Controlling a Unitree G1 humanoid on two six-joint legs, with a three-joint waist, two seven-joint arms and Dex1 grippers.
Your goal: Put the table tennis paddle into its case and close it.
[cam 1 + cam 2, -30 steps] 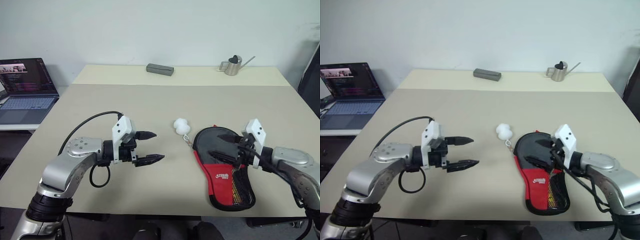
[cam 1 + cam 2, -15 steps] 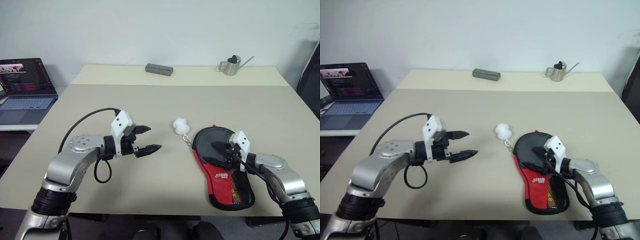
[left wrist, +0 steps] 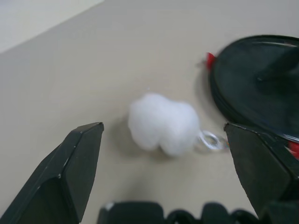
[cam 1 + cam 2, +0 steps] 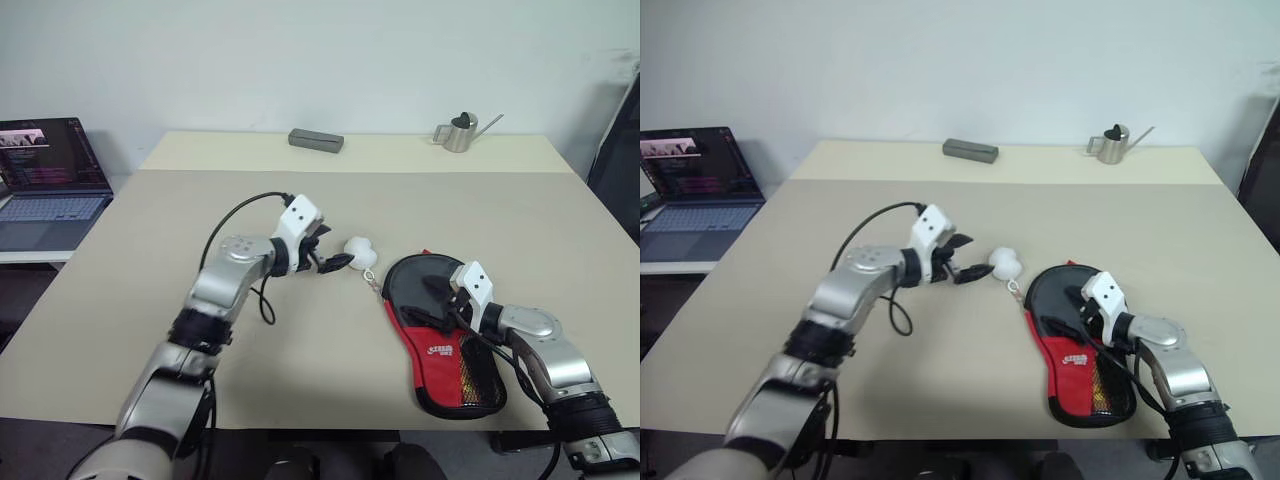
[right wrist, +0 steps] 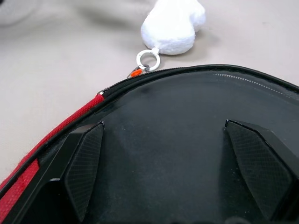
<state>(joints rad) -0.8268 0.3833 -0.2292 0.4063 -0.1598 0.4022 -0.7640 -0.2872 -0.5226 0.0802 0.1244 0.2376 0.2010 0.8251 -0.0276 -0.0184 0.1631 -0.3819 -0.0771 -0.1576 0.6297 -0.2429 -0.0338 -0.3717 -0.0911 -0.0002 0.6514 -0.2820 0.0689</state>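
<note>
My open, empty left hand (image 4: 338,262) nears the pom-pom pull (image 4: 360,251); my open right hand (image 4: 437,308) rests over the case (image 4: 440,345) on the worktop (image 4: 300,210). Zipping apparently remains; paddle unseen, presumably inside.

A wide beige rectangular table (image 4: 300,215) serves as the landmark. On its far edge, about midway along, lies a flat dark grey oblong box (image 4: 316,140). Also on the far edge, toward the right corner, stands a small metal watering can (image 4: 461,133) with a thin spout. Beyond the table's left side sits an open laptop (image 4: 45,180), screen lit.
</note>
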